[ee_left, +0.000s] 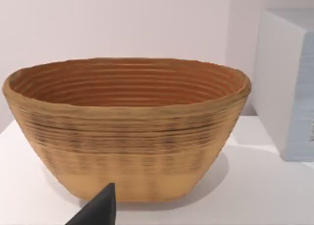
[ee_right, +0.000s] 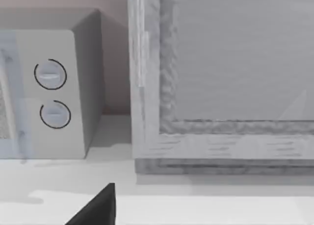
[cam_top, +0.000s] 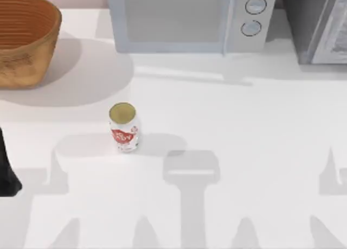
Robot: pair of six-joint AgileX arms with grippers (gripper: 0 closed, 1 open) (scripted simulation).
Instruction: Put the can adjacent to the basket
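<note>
One can (cam_top: 123,127) stands upright on the white surface (cam_top: 244,129) in the top view, well apart from the basket (cam_top: 24,40) at the far left corner; a microwave (cam_top: 187,18) sits behind. The left arm (cam_top: 6,170) at the left edge is nearest, so it should reach in and grip the can's body squarely. From the left wrist, the basket fills the scene beyond a dark tip of the left tool (ee_left: 98,210); whether it is apart or together I cannot tell. From the right wrist, the right tool (ee_right: 98,208) faces the grey cabinet, likewise unclear
</note>
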